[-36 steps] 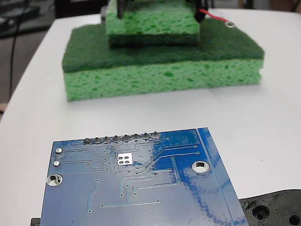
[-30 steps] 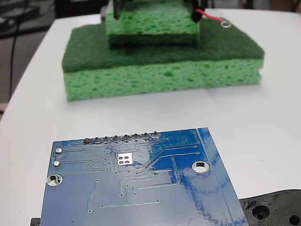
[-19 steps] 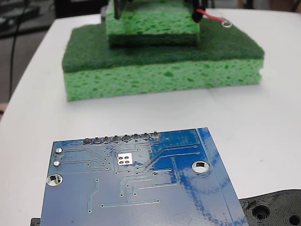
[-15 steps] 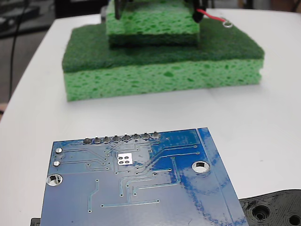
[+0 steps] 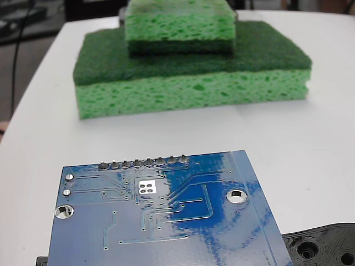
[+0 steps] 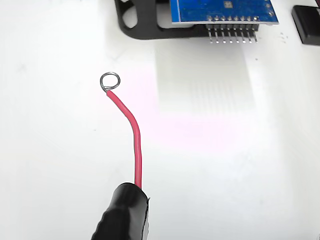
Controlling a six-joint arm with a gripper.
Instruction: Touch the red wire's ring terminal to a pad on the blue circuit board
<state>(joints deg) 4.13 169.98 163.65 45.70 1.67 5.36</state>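
Sponges (image 5: 188, 83), two, stacked; one blue circuit board (image 5: 161, 221); gripper state beyond telling.

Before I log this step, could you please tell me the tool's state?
Tool: fingers not in view; red wire with ring terminal extends from a black sleeve.

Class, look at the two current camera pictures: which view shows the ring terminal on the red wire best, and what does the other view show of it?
The wrist view: the ring terminal shows sharp at the red wire tip against white table. The fixed view shows neither ring nor wire, only sponges and the board.
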